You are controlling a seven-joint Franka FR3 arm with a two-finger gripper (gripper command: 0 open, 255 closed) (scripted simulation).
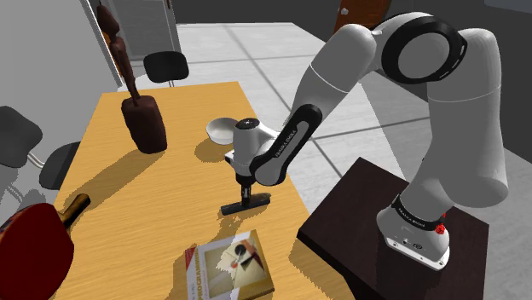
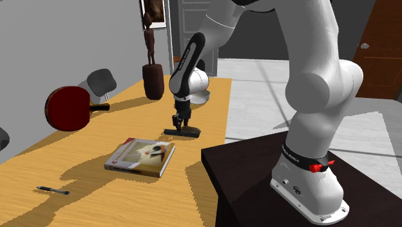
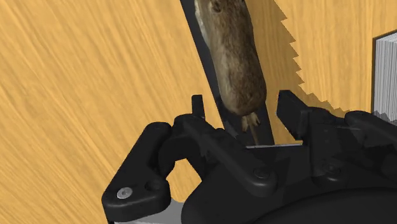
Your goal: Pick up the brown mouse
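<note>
**Item: brown mouse (image 3: 232,57).** It lies lengthwise on a dark strip (image 3: 205,63) on the wooden surface (image 1: 153,196), directly under the tool (image 3: 241,100). Its tail end sits between the two fingers and its body runs out ahead of them.

**Tool.** Released. The fingers (image 3: 286,105) stand apart, one on each side of the mouse's rump, and I see no contact with it. In the shoulder view the tool (image 1: 245,189) hangs low, just over the mouse (image 1: 245,205).

**Step in hand, as I judge it.** The approach is finished and the tool straddles the mouse, but the grasp is not yet made.

**Next move calls for.**
- Closing across the body, then a straight lift.
- The fingers bracket the narrow tail end, so I would want them a little further forward over the thicker middle, or the mouse may slip out.
- The dark strip may catch a fingertip if I go lower.

**Surroundings, outward from the tool.**
- Book (image 1: 228,266): near, on the camera's side of the tool.
- White bowl (image 1: 223,129): near, beyond the tool.
- Carved brown figure (image 1: 141,115): further off.
- Red paddle (image 1: 34,247): well apart.
- Pen (image 2: 53,189): well apart, past the book.

**Obstruction.** Nothing stands between the fingers and the mouse. The book is the nearest thing but lies clear of a vertical lift.
</note>
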